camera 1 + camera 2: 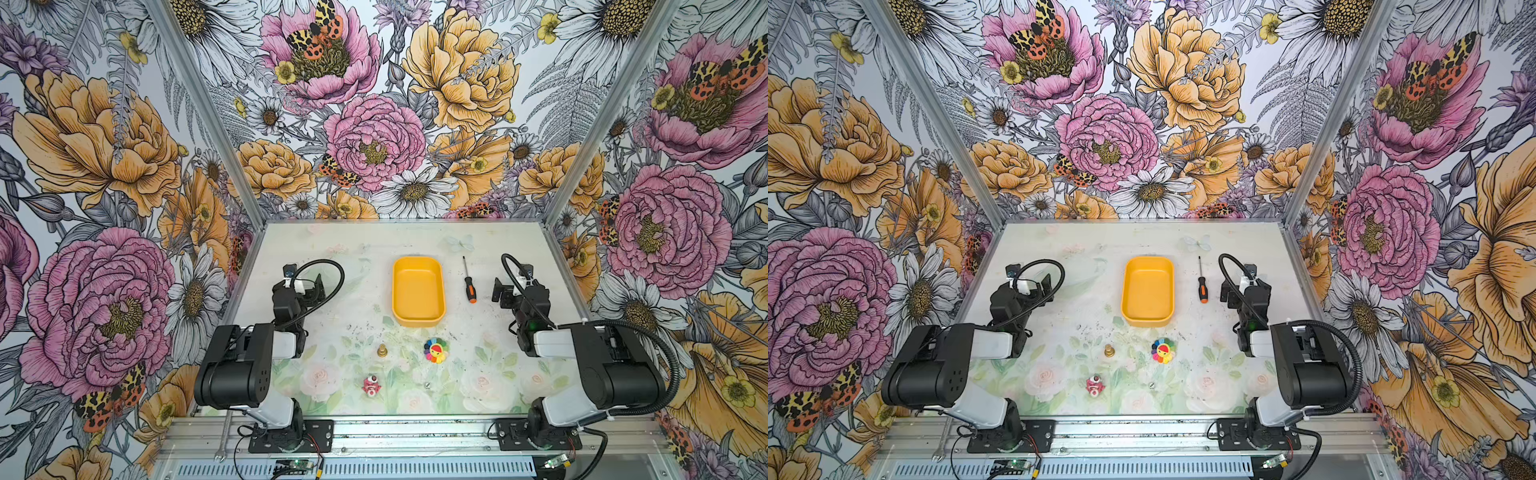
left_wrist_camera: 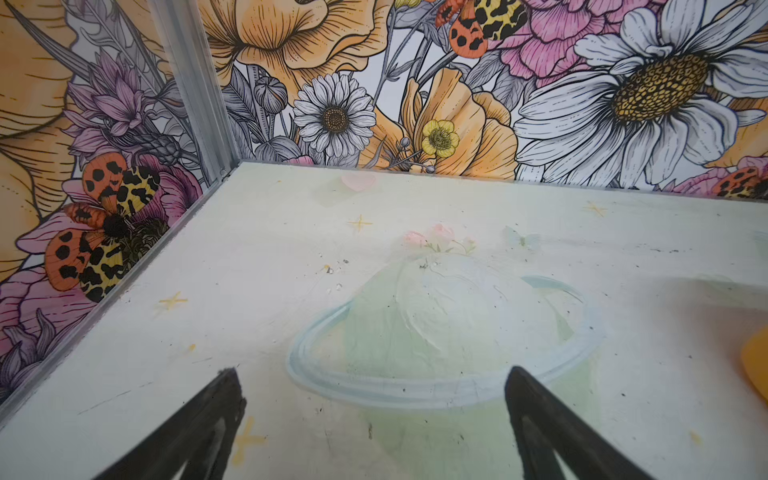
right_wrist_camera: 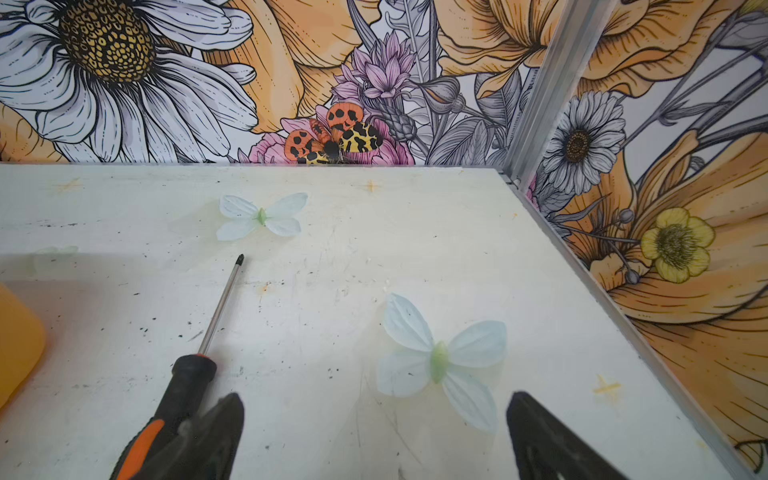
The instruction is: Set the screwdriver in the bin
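The screwdriver (image 1: 468, 282) (image 1: 1202, 282), with a black handle and orange butt, lies flat on the table just right of the bin, its shaft pointing at the back wall. The yellow-orange bin (image 1: 417, 291) (image 1: 1148, 291) stands empty at mid table. My right gripper (image 3: 374, 397) (image 1: 513, 291) is open low over the table. The screwdriver handle (image 3: 187, 382) lies outside its jaws, beside the finger on the bin's side. A corner of the bin (image 3: 16, 332) shows past it. My left gripper (image 2: 372, 374) (image 1: 307, 280) is open and empty left of the bin (image 2: 756, 365).
Nearer the front lie a multicoloured flower toy (image 1: 435, 350), a small brass piece (image 1: 382, 351), a red and white toy (image 1: 371, 384) and a tiny die (image 1: 427, 385). A silver wrench (image 1: 222, 436) rests on the front rail. Flowered walls close three sides.
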`<state>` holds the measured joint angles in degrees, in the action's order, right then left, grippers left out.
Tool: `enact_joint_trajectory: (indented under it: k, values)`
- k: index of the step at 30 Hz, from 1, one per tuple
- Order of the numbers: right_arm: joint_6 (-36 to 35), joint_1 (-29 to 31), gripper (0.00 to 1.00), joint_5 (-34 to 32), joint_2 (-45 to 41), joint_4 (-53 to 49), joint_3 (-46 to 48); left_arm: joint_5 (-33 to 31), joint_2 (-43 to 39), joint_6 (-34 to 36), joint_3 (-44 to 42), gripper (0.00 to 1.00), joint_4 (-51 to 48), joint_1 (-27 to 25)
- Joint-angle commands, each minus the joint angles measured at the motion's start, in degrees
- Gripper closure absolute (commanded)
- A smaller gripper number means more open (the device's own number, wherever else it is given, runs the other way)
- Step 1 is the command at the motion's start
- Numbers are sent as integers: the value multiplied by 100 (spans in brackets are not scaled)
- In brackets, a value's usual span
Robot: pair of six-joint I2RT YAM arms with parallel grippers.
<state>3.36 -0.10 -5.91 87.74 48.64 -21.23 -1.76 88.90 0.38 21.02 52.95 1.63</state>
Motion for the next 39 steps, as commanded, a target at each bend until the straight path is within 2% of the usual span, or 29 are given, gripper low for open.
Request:
enact_joint_trajectory:
  k: [1, 24, 31, 35, 39]
  values:
    - [33, -30, 0, 77, 14, 58, -129, 29, -5, -53, 62, 1, 75, 26]
    - [34, -39, 1, 77, 10, 49, -127, -18, -5, -34, 69, 1, 70, -2]
    - [96, -31, 0, -116, -39, -4, -148, -369, -91, -58, 91, 1, -36, -83]
    - [174, -34, 0, -325, -544, -873, -395, -306, -681, 43, 312, 1, -938, -138]
    - [377, -25, 1, -149, -1137, -2745, -1065, -86, -1458, 29, 857, 1, -2501, -228]
